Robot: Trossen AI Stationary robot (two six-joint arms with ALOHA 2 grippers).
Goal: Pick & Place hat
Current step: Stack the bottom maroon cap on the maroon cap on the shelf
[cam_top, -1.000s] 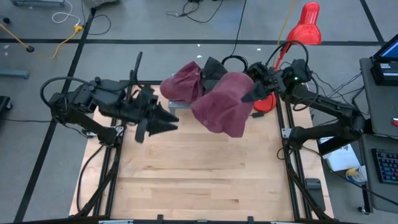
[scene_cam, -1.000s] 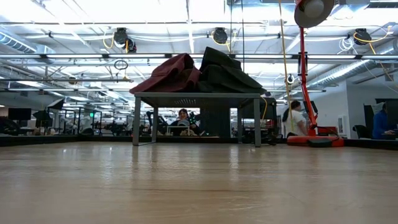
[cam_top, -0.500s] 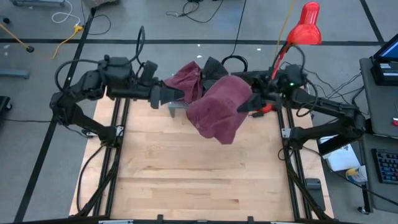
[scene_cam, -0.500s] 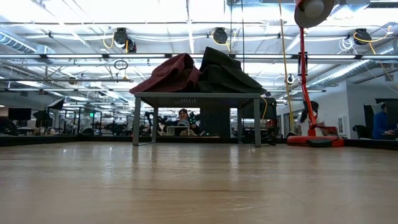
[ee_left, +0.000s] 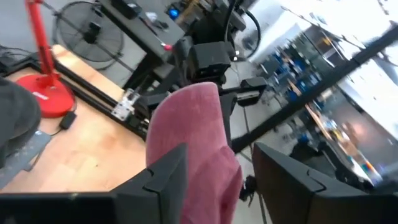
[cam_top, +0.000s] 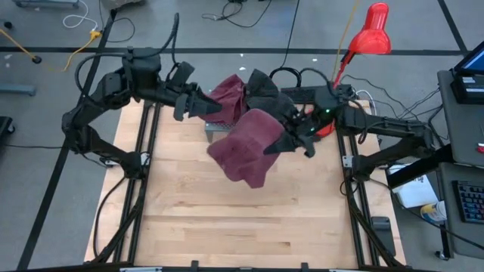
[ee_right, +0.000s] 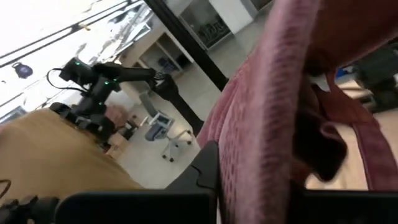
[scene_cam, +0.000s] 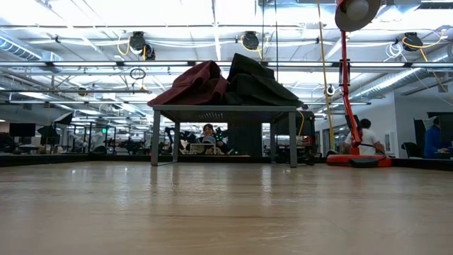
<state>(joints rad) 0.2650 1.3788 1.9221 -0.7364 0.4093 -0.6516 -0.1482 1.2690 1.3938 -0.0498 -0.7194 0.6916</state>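
Note:
A maroon hat (cam_top: 246,147) hangs from my right gripper (cam_top: 286,136), well above the wooden table's middle; it fills the right wrist view (ee_right: 267,112) and shows in the left wrist view (ee_left: 193,130). My right gripper is shut on it. My left gripper (cam_top: 212,108) is open and empty, in the air at the far left, beside the stand's pile, pointing at the held hat. A second maroon hat (cam_top: 227,94) and a dark hat (cam_top: 261,83) lie piled on a small grey stand (cam_top: 215,132). Neither gripper shows in the low view. My right gripper pinches the maroon hat's cloth at the edge toward the table's right (ee_right: 273,143) between its two fingers; one layer or several, I cannot tell. The fingers come from the table's right. The hat hangs slack below and beside the fingers, clear of the table.
A red desk lamp (cam_top: 370,34) stands at the far right, its base (cam_top: 324,127) close behind my right gripper. The stand (scene_cam: 223,110) with its pile is at the far middle. Bare wood (cam_top: 242,219) lies toward the near edge. People show in the room beyond.
My right gripper has carried the maroon hat toward the table's left and near edges, away from the stand; the hat stays hanging clear of the table. My left gripper has gone toward the far edge, to beside the stand's pile.

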